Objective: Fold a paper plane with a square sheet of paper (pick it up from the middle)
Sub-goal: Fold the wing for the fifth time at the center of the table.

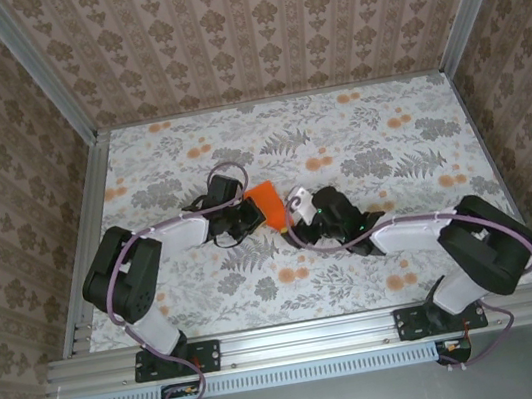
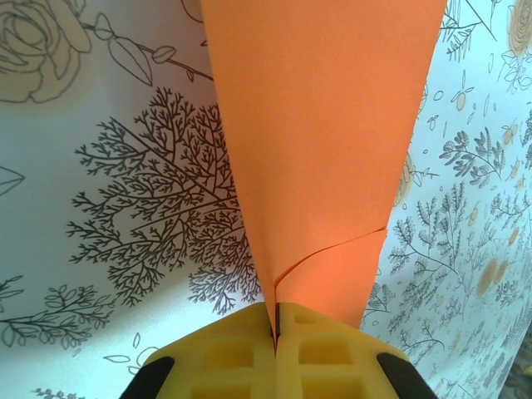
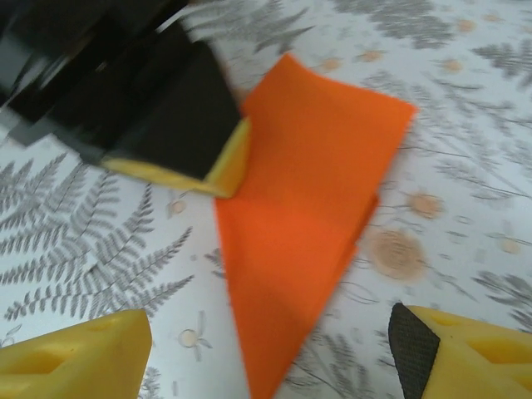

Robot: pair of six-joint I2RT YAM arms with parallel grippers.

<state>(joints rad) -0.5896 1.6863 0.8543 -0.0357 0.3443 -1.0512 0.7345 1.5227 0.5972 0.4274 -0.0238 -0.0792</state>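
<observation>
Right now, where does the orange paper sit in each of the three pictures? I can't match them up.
Top external: the orange paper lies near the picture's centre.
Left wrist: the orange paper runs from the top edge down the middle, narrowing into the left tool at the bottom.
Right wrist: the orange paper sits in the centre, its tip toward the bottom edge.
Shared landmark: the left tool pinching the paper's edge.
</observation>
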